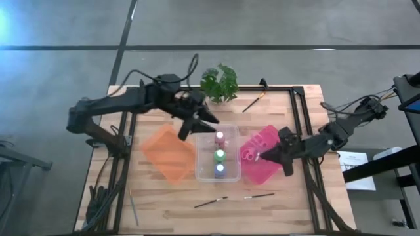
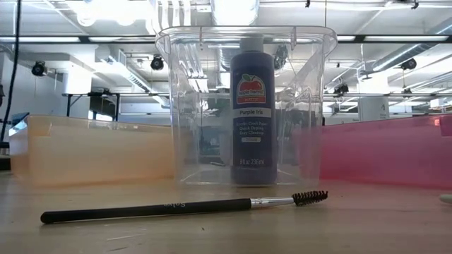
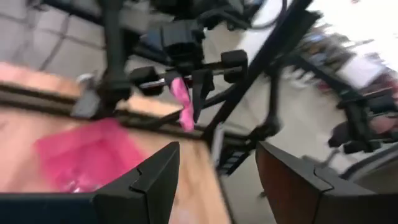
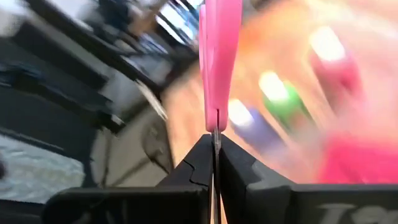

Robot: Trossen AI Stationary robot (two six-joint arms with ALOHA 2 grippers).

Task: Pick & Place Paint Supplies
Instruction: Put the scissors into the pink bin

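Three paint bottles with white caps and pink, green and blue bodies stand upright in a clear bin; the low view shows the purple-labelled one. My right gripper is shut on the pink-handled scissors over the pink tray. My left gripper hovers open and empty above the bin's far left corner. Thin brushes lie flat on the table at the near side and the far side. My right gripper pinches the scissors' metal blade end between its two shut fingers. The pink handles stick out beyond the fingertips, toward the table's left. The fingers come in slanting slightly downward from the right. The scissors are lifted clear above the pink tray.
An orange tray lies left of the bin, the pink tray right of it. A leafy plant stands at the far edge. Another brush lies near the left front corner. A black-handled brush lies before the bin.
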